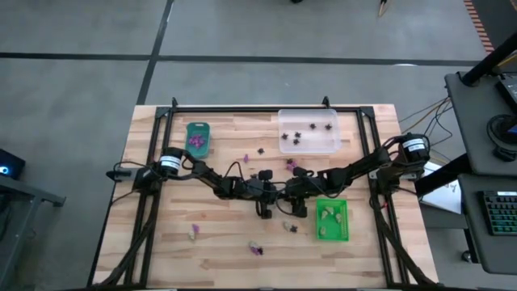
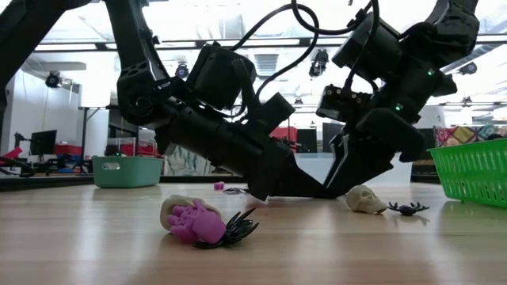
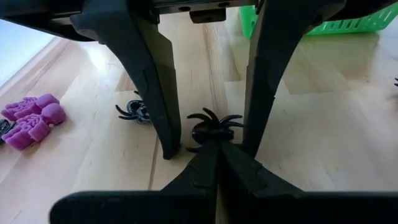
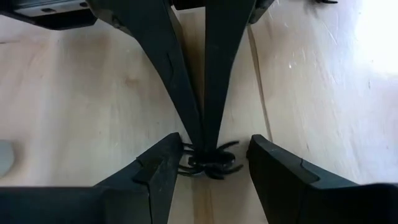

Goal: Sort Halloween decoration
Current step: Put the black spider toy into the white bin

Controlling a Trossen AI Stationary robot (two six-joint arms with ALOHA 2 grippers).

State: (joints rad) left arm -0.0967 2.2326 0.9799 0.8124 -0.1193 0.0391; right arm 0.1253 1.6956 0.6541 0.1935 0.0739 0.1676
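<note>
My right hand (image 4: 211, 165) stands spread on the table (image 1: 161, 242), 1 finger on each side of a black spider (image 4: 208, 163). My left hand (image 3: 217, 146), fingers pressed together, pins that spider with its tips. To do this well, I judge I should close evenly, low against the wood, and draw the left tips out only once the grip holds. 2 purple skulls (image 3: 31, 118) and another spider (image 3: 134, 111) lie nearby; the green tray (image 1: 332, 220) sits just beside my right hand.
</note>
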